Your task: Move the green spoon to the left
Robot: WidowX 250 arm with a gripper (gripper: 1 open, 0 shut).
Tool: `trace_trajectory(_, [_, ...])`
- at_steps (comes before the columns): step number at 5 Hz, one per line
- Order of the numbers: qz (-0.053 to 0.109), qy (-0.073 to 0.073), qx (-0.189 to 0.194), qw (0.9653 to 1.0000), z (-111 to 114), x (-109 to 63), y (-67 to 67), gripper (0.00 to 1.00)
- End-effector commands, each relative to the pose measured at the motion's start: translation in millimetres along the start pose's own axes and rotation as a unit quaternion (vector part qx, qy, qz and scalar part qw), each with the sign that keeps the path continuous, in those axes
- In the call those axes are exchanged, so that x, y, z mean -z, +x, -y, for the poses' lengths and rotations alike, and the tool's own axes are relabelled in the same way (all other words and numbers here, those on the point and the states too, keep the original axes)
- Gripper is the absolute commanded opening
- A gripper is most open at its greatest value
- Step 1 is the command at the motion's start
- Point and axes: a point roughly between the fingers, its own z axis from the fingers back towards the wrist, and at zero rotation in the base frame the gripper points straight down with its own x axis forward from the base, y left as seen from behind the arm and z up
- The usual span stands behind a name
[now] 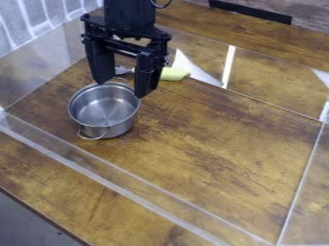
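The fingers (126, 73) hang wide apart, empty, above the pot (104, 108). Shift them over the green spoon (172, 70) behind. Straddle its handle squarely.

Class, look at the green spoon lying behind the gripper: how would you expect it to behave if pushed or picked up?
The green spoon looks small, so it is probably light and should slide easily on the smooth wooden table. Its handle appears thick and rounded, so it may roll or twist under a sideways push. It looks stiff, not floppy, though the gripper partly hides it.

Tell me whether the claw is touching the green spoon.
Cannot tell. In the camera view the open claw stands in front of the green spoon, hiding any gap or contact between them.
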Motion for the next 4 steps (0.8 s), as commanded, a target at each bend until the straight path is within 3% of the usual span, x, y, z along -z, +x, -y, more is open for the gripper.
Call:
trace_trajectory(1, [-0.021, -0.004, -0.007, 0.9997, 4, 18.5, -10.0, 1.00])
trace_trajectory(2, [-0.005, -0.005, -0.086, 0.9963, 21, 20.0, 13.8, 1.00])
trace_trajectory(3, [0.020, -0.014, -0.183, 0.9828, 35, 12.0, 51.4, 1.00])
trace_trajectory(4, [0.037, -0.025, -0.275, 0.9605, 40, 4.7, 83.6, 1.00])
